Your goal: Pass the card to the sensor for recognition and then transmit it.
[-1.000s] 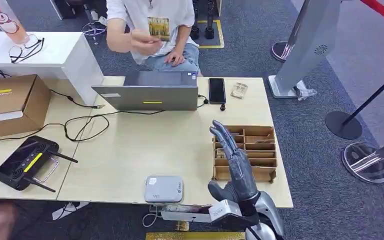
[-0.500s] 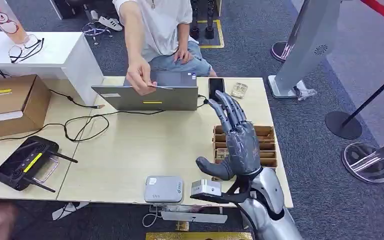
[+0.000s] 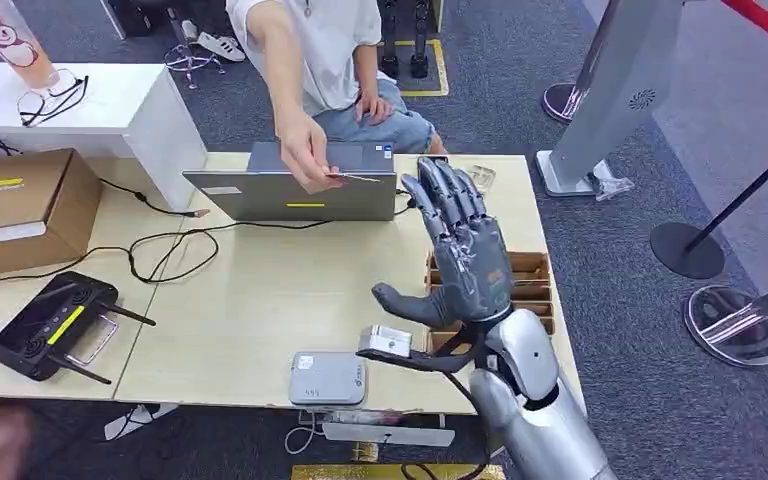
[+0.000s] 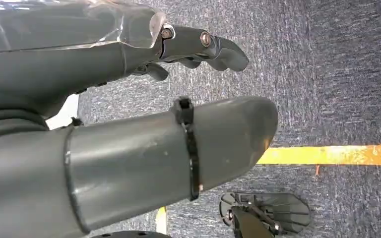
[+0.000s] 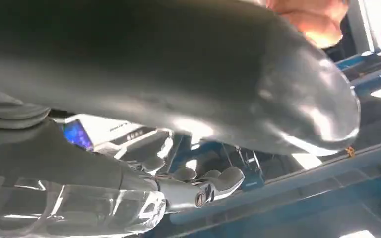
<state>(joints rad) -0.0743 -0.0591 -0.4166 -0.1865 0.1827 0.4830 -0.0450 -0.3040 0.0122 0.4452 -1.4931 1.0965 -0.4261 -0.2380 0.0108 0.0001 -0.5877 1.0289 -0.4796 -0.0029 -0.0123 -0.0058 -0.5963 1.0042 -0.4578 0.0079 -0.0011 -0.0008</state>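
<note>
Head view, nearest edge of the pale wooden table (image 3: 260, 300): small grey flat sensor box (image 3: 327, 377) lying flat close to the front rim. Just to its right, silver right arm raised from below, dark grey right hand (image 3: 457, 255) held upright above the table, fingers (image 3: 440, 195) spread and pointing away, thumb out toward the left, palm empty, nothing gripped. Behind the palm, brown cardboard compartment tray (image 3: 530, 280), partly hidden by the hand. Further back, grey laptop (image 3: 295, 185) with lid toward the robot, black cable trailing left across the tabletop. At the far edge, seated person in a white shirt, one hand (image 3: 308, 160) reaching forward over the laptop and pinching a thin card (image 3: 355, 178) held nearly edge-on, its free end near the right hand's fingertips but apart from them. Far left, brown cardboard box (image 3: 20, 205) and black controller with antennas (image 3: 50, 325). Left wrist view: grey left hand (image 4: 129, 124) over blue-grey carpet, fingers loosely extended, holding nothing.
</note>
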